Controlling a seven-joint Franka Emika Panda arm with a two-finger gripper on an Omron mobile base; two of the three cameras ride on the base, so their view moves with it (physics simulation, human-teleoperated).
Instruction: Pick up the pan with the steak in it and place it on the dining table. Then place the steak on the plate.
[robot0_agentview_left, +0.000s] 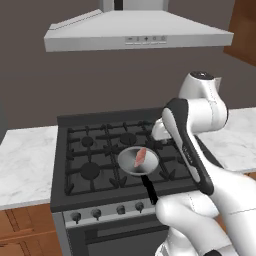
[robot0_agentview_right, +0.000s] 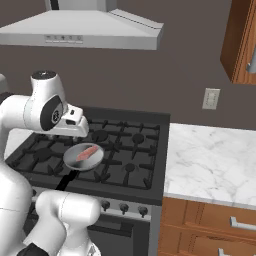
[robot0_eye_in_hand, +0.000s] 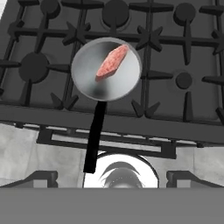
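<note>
The grey pan (robot0_agentview_left: 129, 164) sits on the front middle grate of the black stove (robot0_agentview_left: 90, 150), its black handle (robot0_agentview_left: 150, 190) pointing toward me over the stove's front edge. The pinkish-red steak (robot0_agentview_left: 140, 157) lies in the pan. From the right, the pan (robot0_agentview_right: 75, 160) and steak (robot0_agentview_right: 87, 152) show beside my hand. My gripper (robot0_eye_in_hand: 111, 177) hovers above the stove front, open wide, nothing between its fingertips (robot0_eye_in_hand: 39, 177); the pan (robot0_eye_in_hand: 89, 85), steak (robot0_eye_in_hand: 112, 61) and handle (robot0_eye_in_hand: 94, 140) lie below it. The dining table and the plate are out of view.
White marble counters flank the stove (robot0_agentview_left: 25, 160) (robot0_agentview_right: 215, 160). A range hood (robot0_agentview_left: 135, 35) hangs overhead. Wooden cabinets (robot0_agentview_right: 210, 230) stand below the right counter, another (robot0_agentview_right: 242, 40) hangs at upper right. Knobs (robot0_agentview_left: 97, 212) line the stove front.
</note>
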